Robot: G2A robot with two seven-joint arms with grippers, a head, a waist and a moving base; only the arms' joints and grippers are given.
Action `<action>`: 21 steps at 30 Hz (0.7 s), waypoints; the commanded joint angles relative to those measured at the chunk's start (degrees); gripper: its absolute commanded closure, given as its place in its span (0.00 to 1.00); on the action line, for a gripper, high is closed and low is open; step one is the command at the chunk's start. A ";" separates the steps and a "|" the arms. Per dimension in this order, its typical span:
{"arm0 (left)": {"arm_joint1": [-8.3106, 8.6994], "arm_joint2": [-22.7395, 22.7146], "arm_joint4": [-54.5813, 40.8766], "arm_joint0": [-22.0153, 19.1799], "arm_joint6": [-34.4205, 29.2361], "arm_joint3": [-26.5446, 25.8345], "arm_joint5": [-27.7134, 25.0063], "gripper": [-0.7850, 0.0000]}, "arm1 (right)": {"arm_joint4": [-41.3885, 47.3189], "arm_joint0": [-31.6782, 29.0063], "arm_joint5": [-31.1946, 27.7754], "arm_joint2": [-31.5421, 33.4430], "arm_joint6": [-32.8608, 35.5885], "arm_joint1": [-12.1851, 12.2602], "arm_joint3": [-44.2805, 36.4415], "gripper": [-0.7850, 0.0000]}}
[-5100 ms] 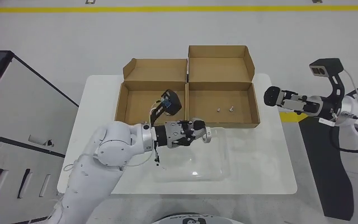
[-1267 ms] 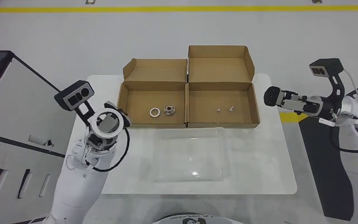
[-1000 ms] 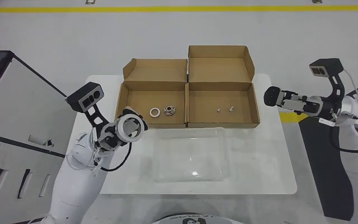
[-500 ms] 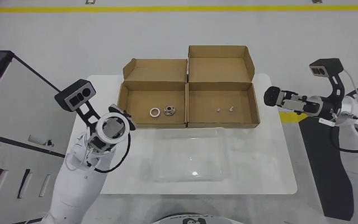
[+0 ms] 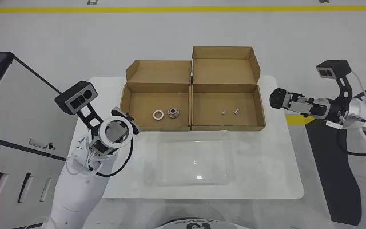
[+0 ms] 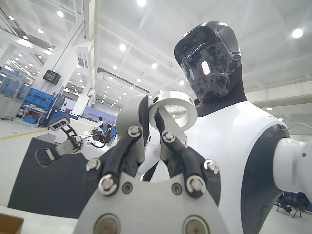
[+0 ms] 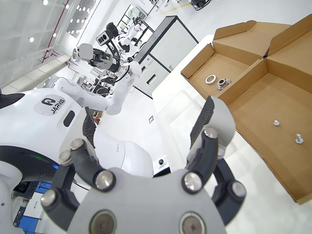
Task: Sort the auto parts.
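White table [image 5: 274,172]. Two open cardboard boxes side by side at far edge: left box [image 5: 140,103], right box [image 5: 251,106]. Clear tray [image 5: 194,157] just near of them.

Left gripper [image 6: 150,108] raised over table's left side, pointing up, clamped on metal ring [image 6: 175,97]: one finger through bore, other outside wall. Right gripper [image 7: 148,122] spread wide, holding nothing, off table's right edge.

Left box holds flat ring [image 5: 156,114], flanged hub [image 5: 172,112]; right box, bolts [image 5: 223,112].

Risk: one-wall pinch may let ring pivot or slip when wrist turns down, landing outside left box.
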 commanded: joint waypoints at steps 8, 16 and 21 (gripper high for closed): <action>0.00 0.00 0.00 0.00 0.00 0.00 0.00 1.00 | -0.01 0.00 0.00 0.00 0.00 0.00 0.00 0.00; -0.07 -0.21 0.35 -0.08 1.27 -0.01 0.76 1.00 | -0.01 0.00 0.00 0.00 0.00 0.00 0.00 0.00; -0.62 -1.26 7.14 -1.96 8.01 0.24 4.45 1.00 | -0.01 0.00 0.00 0.00 0.00 0.00 0.00 0.00</action>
